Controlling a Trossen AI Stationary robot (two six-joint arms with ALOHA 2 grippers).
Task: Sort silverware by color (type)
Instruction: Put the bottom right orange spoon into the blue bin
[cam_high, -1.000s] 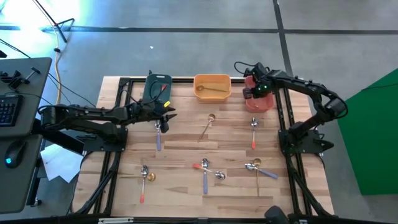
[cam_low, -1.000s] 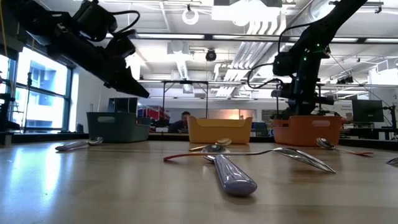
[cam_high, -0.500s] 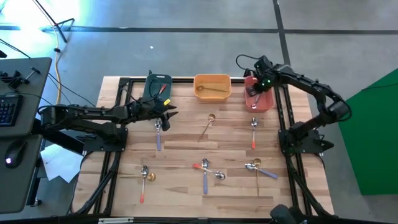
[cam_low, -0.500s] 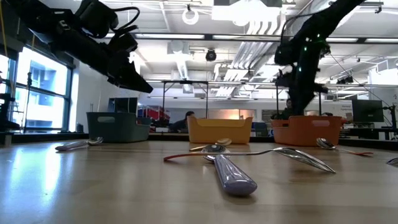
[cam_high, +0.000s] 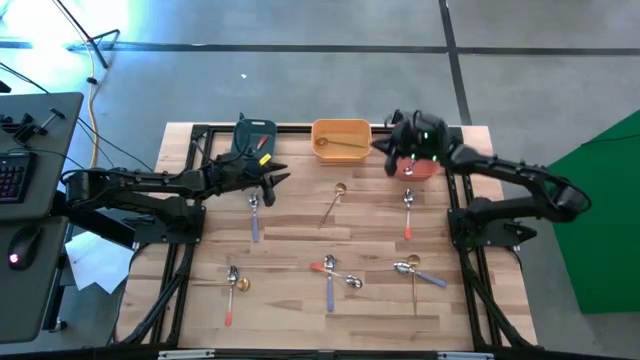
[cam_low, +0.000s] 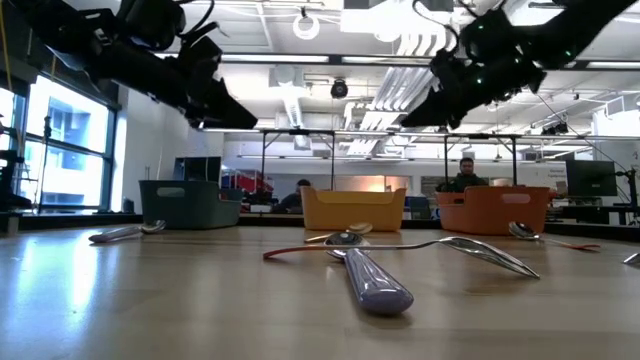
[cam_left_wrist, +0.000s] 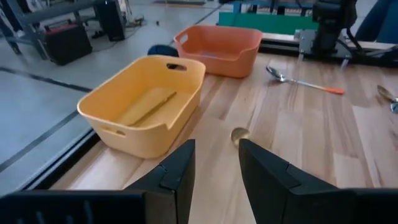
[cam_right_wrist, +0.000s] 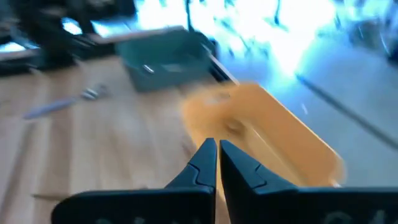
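The silverware is lying scattered over the wooden table (cam_high: 300, 230). A blue-handled spoon (cam_high: 255, 218) is sitting near the teal bin, a gold spoon (cam_high: 334, 201) is lying angled at mid-table, and a red-handled spoon (cam_high: 408, 213) is resting in front of the red bin. Nearer the front edge, a red-handled spoon (cam_high: 231, 293) is lying at the left, a blue-handled spoon (cam_high: 329, 285) is crossing a red-handled one at the middle, and a gold spoon (cam_high: 413, 280) is crossing a blue-handled one at the right. Another gold piece (cam_high: 343, 143) is lying inside the orange bin (cam_high: 341, 126).

Along the back edge, the teal bin (cam_high: 252, 139), the orange bin and the red bin (cam_high: 427, 169) are standing in a row.

The left arm is reaching out low and nearly level from its base at the table's left side, with the left gripper (cam_high: 272, 181) hanging above the table just beyond the blue-handled spoon's head, its fingers (cam_left_wrist: 264, 171) standing apart with nothing between them.

The right arm is stretching from its base at the right side toward the back, bending at the elbow, with its wrist over the red bin. The right gripper (cam_high: 385, 152) is pointing toward the orange bin, raised off the table, its fingers (cam_right_wrist: 202, 163) pressed almost together and holding nothing.

In the low view, a person (cam_low: 464, 176) is showing in the room behind the red bin.
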